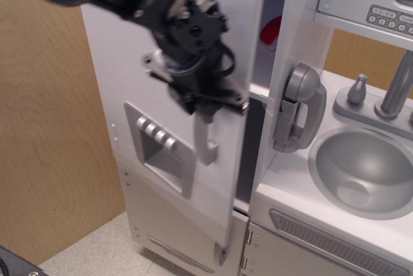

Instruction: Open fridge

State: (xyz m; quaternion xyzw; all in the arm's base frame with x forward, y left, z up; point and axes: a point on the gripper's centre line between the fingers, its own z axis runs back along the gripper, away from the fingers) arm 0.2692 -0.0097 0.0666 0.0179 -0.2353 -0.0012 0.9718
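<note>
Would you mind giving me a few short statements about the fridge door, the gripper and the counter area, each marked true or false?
1. The fridge door stands partly open, with a dark gap along its right edge. True.
2. The gripper is at the top of the vertical bar handle. True.
3. The gripper is down at the dispenser panel, pressing its buttons. False: it is up at the door handle, right of the panel.
4. The toy phone lies in the sink. False: it hangs on the post left of the sink.
5. Something red shows inside the fridge. True.
</note>
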